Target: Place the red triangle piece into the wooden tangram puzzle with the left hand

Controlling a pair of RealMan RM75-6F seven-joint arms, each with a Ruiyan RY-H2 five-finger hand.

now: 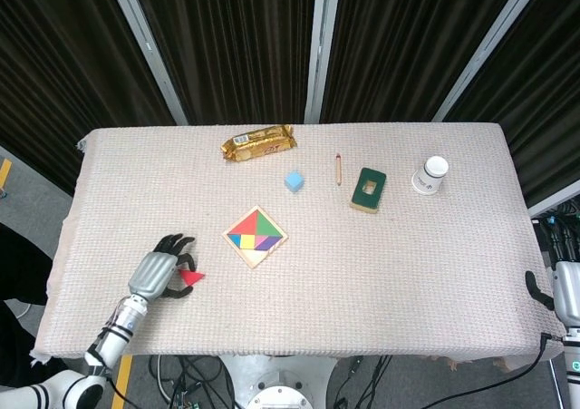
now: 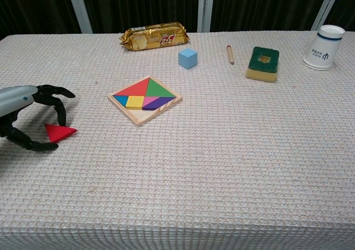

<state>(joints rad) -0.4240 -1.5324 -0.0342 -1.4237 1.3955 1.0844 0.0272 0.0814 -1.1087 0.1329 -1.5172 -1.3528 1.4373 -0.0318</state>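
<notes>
The red triangle piece [image 1: 191,277] [image 2: 59,132] is held in my left hand at the front left. My left hand [image 1: 161,271] [image 2: 25,117] arches over it, fingers [image 2: 58,107] on its far side and thumb [image 2: 34,145] on its near side, pinching it between them. The wooden tangram puzzle [image 1: 256,237] [image 2: 145,100] sits a short way to the right, filled with coloured pieces except a bare wood strip along its near right side. My right hand [image 1: 555,296] shows only partly at the table's right edge, off the cloth.
A gold snack packet [image 1: 259,142] [image 2: 155,36], a blue cube [image 1: 294,181] [image 2: 188,57], a pencil [image 1: 338,168] [image 2: 229,54], a green sponge [image 1: 368,189] [image 2: 262,63] and a paper cup [image 1: 430,175] [image 2: 324,46] line the back of the table [image 1: 381,291].
</notes>
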